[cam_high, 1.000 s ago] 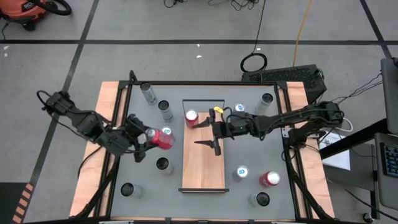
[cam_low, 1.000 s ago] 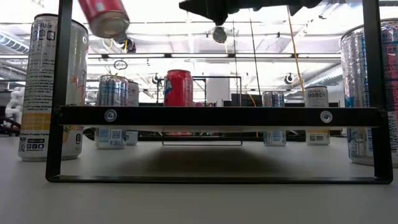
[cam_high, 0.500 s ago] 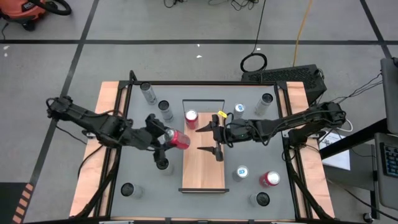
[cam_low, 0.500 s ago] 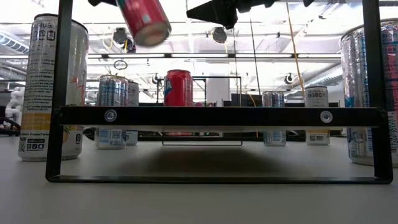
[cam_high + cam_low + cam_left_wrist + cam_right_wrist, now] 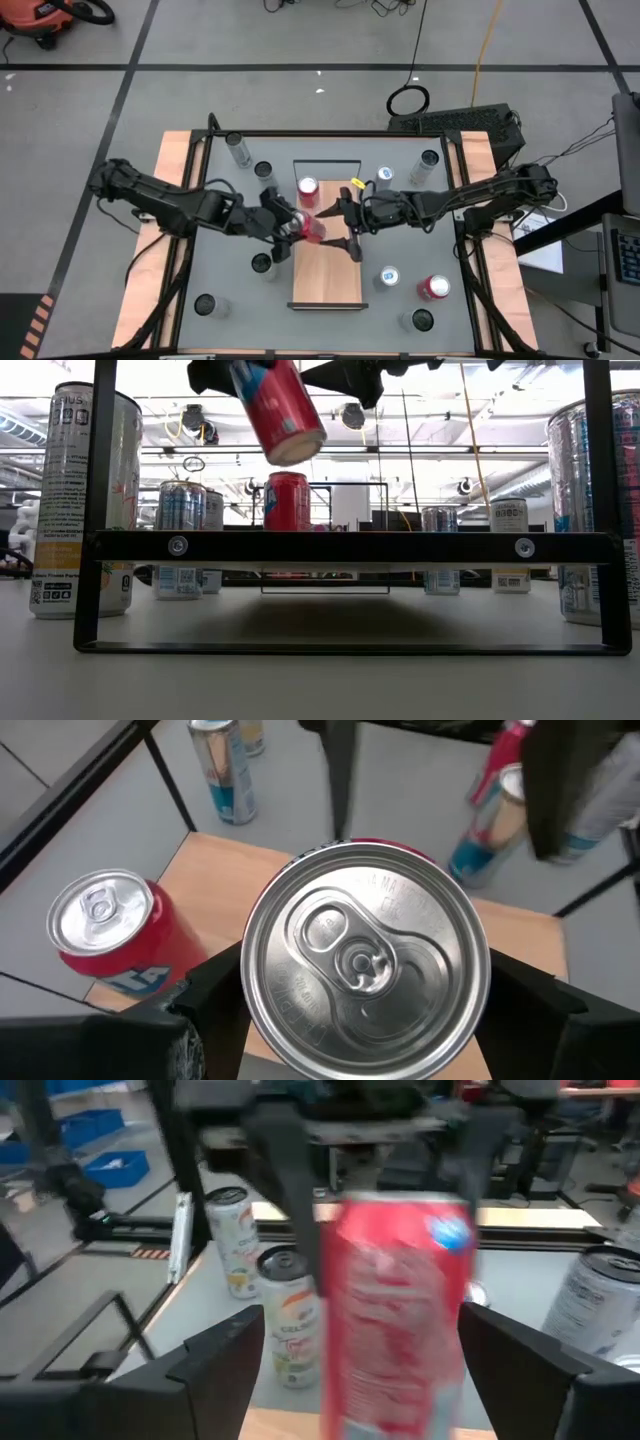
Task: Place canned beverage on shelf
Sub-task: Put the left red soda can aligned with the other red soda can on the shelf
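On the grey bench (image 5: 232,265) lies the shelf (image 5: 325,275), one red can (image 5: 307,187) upright at its railed end. The left gripper (image 5: 295,225), jaws clamped round a tilted red beverage can (image 5: 312,228), carries it above the shelf's left edge. Alongside, the right gripper (image 5: 345,225) hovers with jaws spread, empty.

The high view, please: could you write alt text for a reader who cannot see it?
Seen from above, the left gripper holds a red can over the left edge of the wooden shelf, while the right gripper waits just beside it with fingers open. Another red can already stands on the shelf, and more cans dot the grey table.
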`<state>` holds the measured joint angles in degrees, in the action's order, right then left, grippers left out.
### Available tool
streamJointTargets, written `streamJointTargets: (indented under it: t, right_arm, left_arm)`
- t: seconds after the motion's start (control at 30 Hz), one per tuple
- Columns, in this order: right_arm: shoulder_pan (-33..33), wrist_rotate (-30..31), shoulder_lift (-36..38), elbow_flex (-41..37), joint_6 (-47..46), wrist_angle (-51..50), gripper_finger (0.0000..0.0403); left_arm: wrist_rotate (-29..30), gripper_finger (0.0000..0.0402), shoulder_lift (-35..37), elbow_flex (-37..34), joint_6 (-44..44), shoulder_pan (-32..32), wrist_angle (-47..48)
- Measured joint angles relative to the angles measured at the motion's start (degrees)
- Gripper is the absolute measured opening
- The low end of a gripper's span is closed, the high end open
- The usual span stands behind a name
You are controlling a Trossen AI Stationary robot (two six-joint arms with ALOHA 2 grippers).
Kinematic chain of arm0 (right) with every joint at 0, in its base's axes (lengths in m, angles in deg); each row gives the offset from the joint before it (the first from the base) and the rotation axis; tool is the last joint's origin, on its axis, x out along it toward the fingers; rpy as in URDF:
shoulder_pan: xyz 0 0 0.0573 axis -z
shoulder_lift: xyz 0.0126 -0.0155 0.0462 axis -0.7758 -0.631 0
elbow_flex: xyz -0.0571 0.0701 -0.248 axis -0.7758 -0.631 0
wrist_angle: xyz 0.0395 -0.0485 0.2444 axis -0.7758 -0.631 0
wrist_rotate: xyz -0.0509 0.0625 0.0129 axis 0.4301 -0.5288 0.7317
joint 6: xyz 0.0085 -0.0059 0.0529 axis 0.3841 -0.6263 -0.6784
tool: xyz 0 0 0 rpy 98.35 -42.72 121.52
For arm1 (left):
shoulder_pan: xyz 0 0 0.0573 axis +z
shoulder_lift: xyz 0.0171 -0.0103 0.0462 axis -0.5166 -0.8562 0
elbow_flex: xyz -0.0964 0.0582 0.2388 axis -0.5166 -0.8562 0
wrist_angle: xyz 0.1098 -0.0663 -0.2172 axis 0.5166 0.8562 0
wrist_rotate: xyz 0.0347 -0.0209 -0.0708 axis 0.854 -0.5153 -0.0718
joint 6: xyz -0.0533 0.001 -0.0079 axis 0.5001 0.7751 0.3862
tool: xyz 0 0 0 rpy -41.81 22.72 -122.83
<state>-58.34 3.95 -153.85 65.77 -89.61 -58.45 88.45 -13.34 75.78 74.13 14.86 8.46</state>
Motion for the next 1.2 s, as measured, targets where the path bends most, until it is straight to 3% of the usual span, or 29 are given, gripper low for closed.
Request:
streamJointTargets:
  t: [0.2, 0.47, 0.77, 1.0, 1.2]
  right_arm:
    - [0.5, 4.7, 0.0, 0.0, 1.6, -3.7, 0.0325]
    - [1.8, 4.3, -1.7, 0.0, 1.8, -4.1, 0.0344]
    - [2.2, 1.6, -2.7, 0.0, 4.6, -3.4, 0.0313]
    - [2.3, 1.5, -3.1, 0.0, 4.1, -4.8, 0.0271]
    - [2.3, 1.6, -3.0, 0.0, 4.0, -5.1, 0.0258]
  left_arm:
    - [-0.3, 0.0290, -1.1, 0.0, -1.3, 1.2, -3.5]
    - [-0.3, 0.0290, -1.9, 0.0, -4.5, 2.1, -7.8]
    - [-4.3, 0.0290, -4.8, 0.0, -6.0, 4.4, -9.5]
    - [-4.5, 0.0290, -5.8, 0.0, -6.6, 5.1, -9.6]
    - [-4.4, 0.0290, -5.8, -0.1, -6.7, 5.1, -10.6]
